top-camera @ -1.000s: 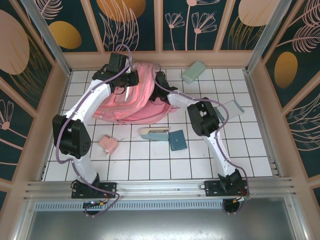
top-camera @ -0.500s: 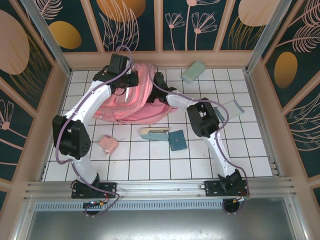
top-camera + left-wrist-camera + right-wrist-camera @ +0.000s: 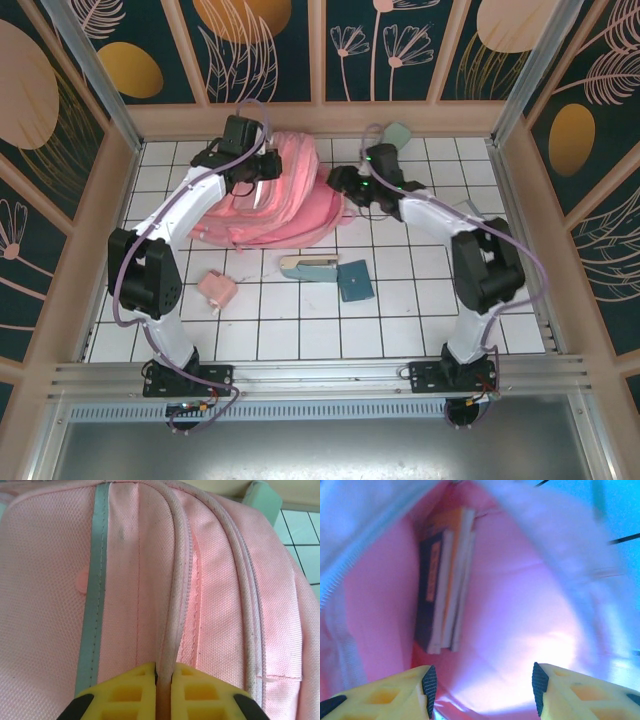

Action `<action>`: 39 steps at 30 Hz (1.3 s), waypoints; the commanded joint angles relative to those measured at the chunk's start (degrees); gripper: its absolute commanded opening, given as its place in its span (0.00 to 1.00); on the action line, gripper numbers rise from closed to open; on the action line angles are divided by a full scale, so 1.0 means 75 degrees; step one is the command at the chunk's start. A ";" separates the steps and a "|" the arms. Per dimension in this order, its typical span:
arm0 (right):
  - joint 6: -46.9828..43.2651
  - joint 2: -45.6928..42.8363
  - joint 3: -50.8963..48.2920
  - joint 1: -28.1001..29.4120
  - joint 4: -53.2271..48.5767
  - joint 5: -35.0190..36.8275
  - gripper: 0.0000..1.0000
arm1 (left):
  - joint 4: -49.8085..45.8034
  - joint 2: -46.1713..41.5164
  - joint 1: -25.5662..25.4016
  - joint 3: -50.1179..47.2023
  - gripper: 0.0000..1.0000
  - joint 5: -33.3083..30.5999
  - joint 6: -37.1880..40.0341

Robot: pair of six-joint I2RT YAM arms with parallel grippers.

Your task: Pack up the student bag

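The student bag (image 3: 285, 205), a big soft pink backpack, lies at the back of the tiled table. My left gripper (image 3: 262, 166) is at its top edge. In the left wrist view the yellow fingers (image 3: 135, 692) of my left gripper (image 3: 164, 677) are shut on a piped seam of the bag (image 3: 125, 570), beside its pale strip. My right gripper (image 3: 338, 181) hovers at the bag's right-hand mouth. The right wrist view looks into the pink interior (image 3: 520, 605), where books (image 3: 442, 580) stand on edge. There my right gripper (image 3: 482, 690) is open, with nothing between its pads.
A small pink pouch (image 3: 216, 288) lies front left. A long case (image 3: 308, 266) and a teal notebook (image 3: 355, 280) sit in the middle. A pale green case (image 3: 399, 133) is at the back, and a grey-blue item (image 3: 470, 208) lies under the right arm.
My right arm has swung out to the right, drawing its gripper back from deep in the bag to the bag's mouth with the jaws now wider. The left gripper keeps its hold.
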 commanded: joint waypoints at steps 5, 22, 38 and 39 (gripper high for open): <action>-0.0960 -0.1530 -0.1400 -0.1513 -0.1384 0.1632 0.57 | 0.0613 -0.0080 0.0068 -0.0515 0.43 0.1031 -0.0431; -0.2047 -0.0688 -0.2111 -0.3977 -0.1651 0.2026 0.58 | 0.1820 -0.0673 0.0055 -0.1630 0.67 0.2196 -0.1483; -0.0026 0.0348 -0.2040 -0.1903 -0.0779 0.0364 0.57 | 0.2288 -0.0561 -0.0091 -0.1865 0.65 0.2361 -0.1917; 0.0087 0.0424 -0.1938 -0.1726 -0.0750 0.0333 0.57 | 0.2349 -0.0515 -0.0156 -0.1845 0.65 0.2367 -0.1961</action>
